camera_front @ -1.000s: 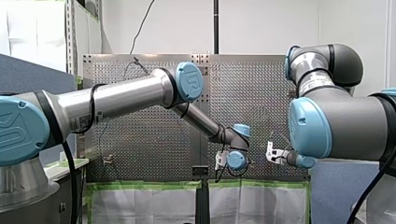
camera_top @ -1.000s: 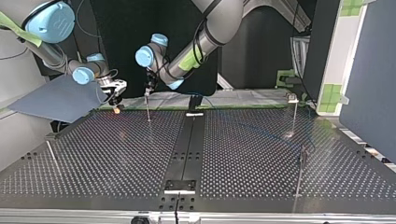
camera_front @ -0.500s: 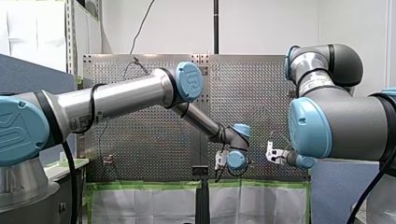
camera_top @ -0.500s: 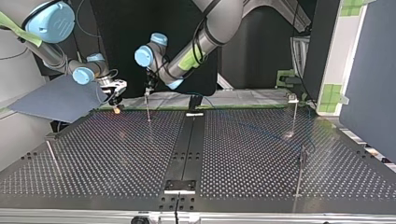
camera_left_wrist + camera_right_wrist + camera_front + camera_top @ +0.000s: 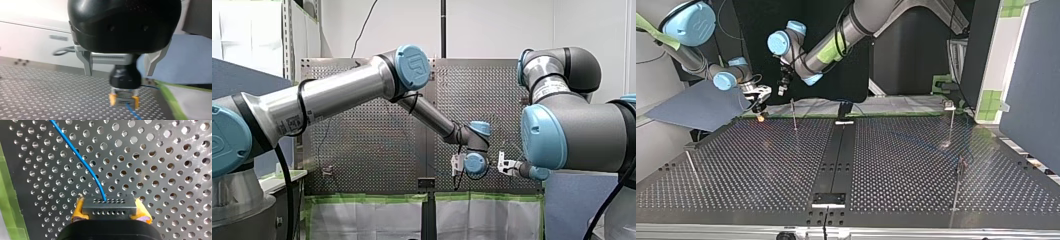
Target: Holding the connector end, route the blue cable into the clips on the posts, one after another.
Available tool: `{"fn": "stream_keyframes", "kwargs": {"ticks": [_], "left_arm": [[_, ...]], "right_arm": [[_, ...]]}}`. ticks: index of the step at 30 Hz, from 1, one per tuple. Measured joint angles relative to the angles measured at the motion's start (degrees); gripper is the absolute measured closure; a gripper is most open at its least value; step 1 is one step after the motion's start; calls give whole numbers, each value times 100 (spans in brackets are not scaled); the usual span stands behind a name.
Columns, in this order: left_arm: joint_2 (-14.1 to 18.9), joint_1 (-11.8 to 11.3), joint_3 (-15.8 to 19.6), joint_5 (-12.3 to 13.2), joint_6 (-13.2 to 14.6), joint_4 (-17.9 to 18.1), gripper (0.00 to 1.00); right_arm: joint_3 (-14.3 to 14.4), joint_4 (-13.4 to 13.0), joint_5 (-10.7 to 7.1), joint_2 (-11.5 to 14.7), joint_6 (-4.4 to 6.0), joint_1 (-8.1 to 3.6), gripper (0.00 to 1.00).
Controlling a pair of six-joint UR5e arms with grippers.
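Where the blue cable [image 5: 82, 162] runs: from the connector [image 5: 109, 206] it curves away over the perforated table [image 5: 162, 157]. In the top view it is too faint for us to follow to the posts.
Connector: held low over the table, near the green tape [image 5: 10, 195] at its edge, cable side facing away from the wrist.
Right pincer [image 5: 110, 212]: closed on the connector, with its yellow pads [image 5: 78, 211] pressed against the two short ends.
Left pincer [image 5: 118, 72]: its metal fingers [image 5: 87, 63] are spread wide with nothing between them. It hovers above and faces our right pincer, which shows just ahead of it.
Nearest post [image 5: 793, 114]: upright, just beside our right pincer at the top view's left, with our left pincer above it and apart.
Other posts [image 5: 952, 122]: well apart, two at the top view's right and one at its far left. We cannot tell whether their clips hold the cable.
Step in hand: we judge it to be drawing our left pincer away from the nearest post, with the connector firmly in hand.
Next move: we need to raise the connector to clip height, keep the cable lightly taut and lead it sideways into the clip. The thin post must not be bent, and our open left pincer must keep clear.
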State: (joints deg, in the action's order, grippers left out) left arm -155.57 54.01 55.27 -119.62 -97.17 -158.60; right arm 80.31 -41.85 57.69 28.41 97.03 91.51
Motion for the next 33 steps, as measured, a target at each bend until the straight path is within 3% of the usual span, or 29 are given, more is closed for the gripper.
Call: {"fn": "stream_keyframes", "kwargs": {"ticks": [20,33], "left_arm": [[1063,-95,1064,-53,-1008,862,0],[1756,-172,1758,-63,-1047,865,0]], "right_arm": [[1,0,-72,-1,-1,21,100],[4,9,-81,-1,-1,25,100]]}}
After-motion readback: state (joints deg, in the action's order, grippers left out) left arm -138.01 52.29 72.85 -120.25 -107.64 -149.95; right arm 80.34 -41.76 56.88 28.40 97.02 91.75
